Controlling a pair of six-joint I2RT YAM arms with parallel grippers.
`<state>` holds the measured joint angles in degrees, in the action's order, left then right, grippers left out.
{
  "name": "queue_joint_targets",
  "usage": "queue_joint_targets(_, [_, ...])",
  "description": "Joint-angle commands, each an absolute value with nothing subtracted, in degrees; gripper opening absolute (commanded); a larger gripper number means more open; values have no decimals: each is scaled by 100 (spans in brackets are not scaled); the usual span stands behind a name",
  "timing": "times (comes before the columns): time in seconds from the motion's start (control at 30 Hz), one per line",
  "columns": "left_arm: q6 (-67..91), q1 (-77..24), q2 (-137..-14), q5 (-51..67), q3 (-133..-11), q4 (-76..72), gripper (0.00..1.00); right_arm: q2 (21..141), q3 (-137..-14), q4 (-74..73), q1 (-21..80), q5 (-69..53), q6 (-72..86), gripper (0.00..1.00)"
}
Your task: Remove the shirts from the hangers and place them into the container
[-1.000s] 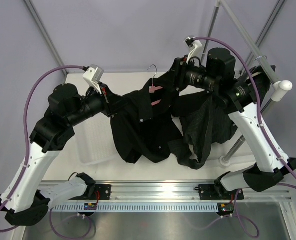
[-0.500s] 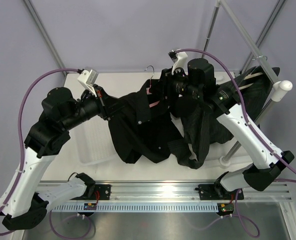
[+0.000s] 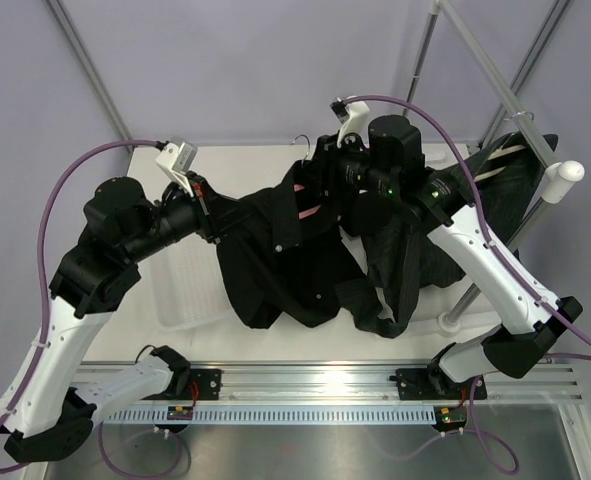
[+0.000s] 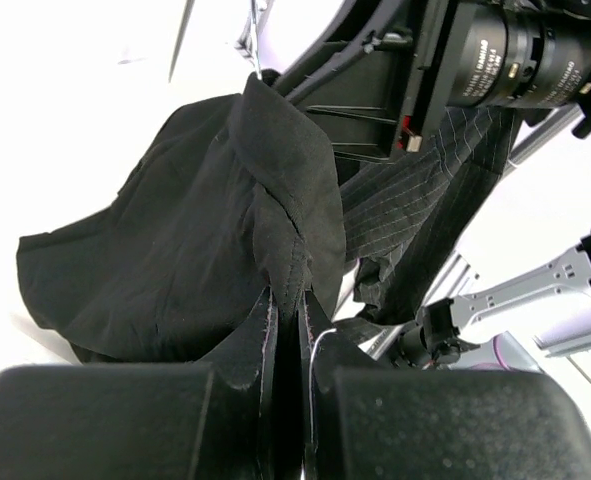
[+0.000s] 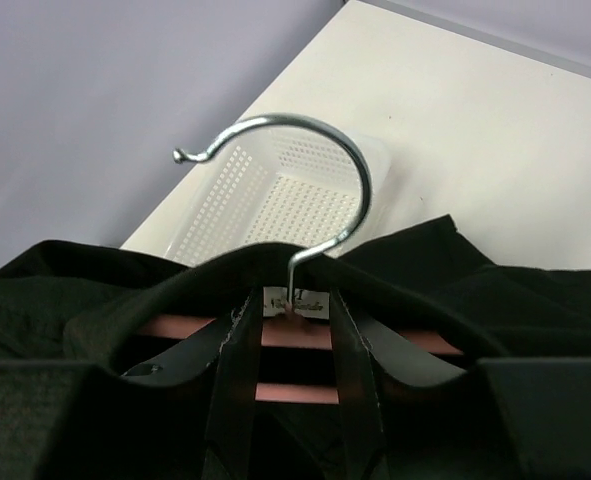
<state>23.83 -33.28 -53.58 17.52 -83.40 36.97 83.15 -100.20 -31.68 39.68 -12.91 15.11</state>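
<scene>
The left gripper [image 4: 287, 400] is closed tight on a fold of the black shirt [image 3: 275, 250]. The right gripper [image 5: 293, 360], half open, grips the pink hanger [image 5: 295, 335]; pull them apart slowly. The perforated basket [image 5: 275, 190] lies beyond.

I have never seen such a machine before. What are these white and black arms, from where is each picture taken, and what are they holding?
These are two robot arms bolted at the near edge of a table. One picture looks down from above; the other two come from small cameras on each wrist.

The left gripper is shut on a fold of the black shirt, which hangs between the arms. The right gripper is at the shirt's collar, its fingers on either side of the pink hanger just below the metal hook; whether it grips is unclear. A second, pinstriped shirt hangs beside it. On the table, partly under the cloth, lies a white perforated basket.
</scene>
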Motion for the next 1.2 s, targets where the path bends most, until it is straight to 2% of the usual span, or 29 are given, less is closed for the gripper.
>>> queue_joint_targets(0.0, [2443,-3349,-5238,2153,-8350,3164,0,8332,-10309,-2936,4122,-1143,1397,41])
queue_joint_targets(0.1, [2470,-3340,-5221,2206,-8332,3094,0,8376,-10327,-2953,4131,-1143,1398,41])
queue_joint_targets(0.13, [2478,-3340,-5221,2223,-8341,3085,0,8393,-10327,-2944,4131,-1134,1397,38])
queue_joint_targets(0.2, [2487,-3349,-5221,2241,-8341,3059,0,8429,-10301,-2953,4140,-1151,1424,23])
queue_joint_targets(0.23, [2479,-3340,-5195,2233,-8341,3067,0,8429,-10283,-2944,4148,-1151,1441,12])
queue_joint_targets(0.3, [2461,-3349,-5212,2224,-8350,3067,0,8385,-10178,-2892,4183,-1090,1441,7])
queue_joint_targets(0.33, [2452,-3340,-5221,2224,-8367,3067,0,8359,-10134,-2874,4218,-1029,1450,0])
queue_joint_targets(0.47, [2452,-3340,-5265,2171,-8367,3102,0,8271,-10020,-2856,4289,-722,1459,0])
queue_joint_targets(0.53, [2461,-3340,-5256,2040,-8358,3216,36,8227,-10028,-2909,4307,-310,1485,0])
queue_joint_targets(0.57, [2470,-3340,-5221,1891,-8280,3269,49,8209,-10150,-2961,4307,-186,1468,0])
queue_joint_targets(0.6, [2452,-3349,-5160,1829,-8201,3296,54,8218,-10247,-3162,4307,-37,1468,0])
queue_joint_targets(0.63, [2435,-3340,-5098,1785,-8104,3287,64,8235,-10352,-3260,4307,191,1442,0])
queue_joint_targets(0.77, [2417,-3340,-4870,1652,-7691,3480,70,8270,-10853,-3568,4307,404,1327,0])
queue_joint_targets(0.93, [2514,-3340,-4703,1635,-7050,3525,68,8306,-11197,-3832,4307,614,1178,0])
queue_joint_targets(1.03, [2523,-3349,-4623,1494,-6891,3603,50,8393,-11452,-4069,4307,912,1064,0])
queue_joint_targets(1.07, [2505,-3349,-4614,1372,-6908,3638,27,8394,-11487,-4156,4307,975,1011,0])
queue_joint_targets(1.1, [2487,-3340,-4640,1275,-6952,3795,14,8394,-11487,-4201,4307,1097,985,0])
queue_joint_targets(1.13, [2435,-3349,-4684,1187,-7109,3884,4,8394,-11479,-4236,4307,1386,915,0])
queue_joint_targets(1.17, [2417,-3340,-4719,978,-7197,3972,0,8394,-11418,-4332,4315,1537,862,0])
